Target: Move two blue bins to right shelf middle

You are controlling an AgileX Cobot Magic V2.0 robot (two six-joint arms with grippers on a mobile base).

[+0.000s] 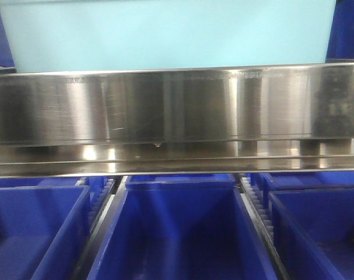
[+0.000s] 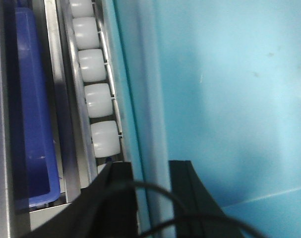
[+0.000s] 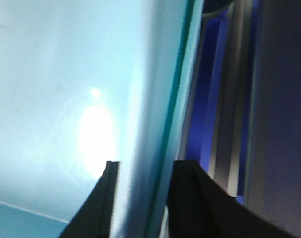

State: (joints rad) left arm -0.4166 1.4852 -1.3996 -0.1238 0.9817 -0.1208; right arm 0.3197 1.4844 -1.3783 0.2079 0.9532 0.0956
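Note:
One pale blue bin fills the top of the front view, sitting just behind the broad shiny rail of the right shelf middle. In the left wrist view my left gripper straddles the bin's left wall, one black finger outside and one inside, pressed on the rim. In the right wrist view my right gripper clamps the bin's right wall the same way. Only this one bin shows.
Dark-blue crates stand in a row on the tier below the rail. A track of white rollers runs beside the bin's left wall, with a dark-blue crate beyond it. Steel rails and more dark blue lie right of the bin.

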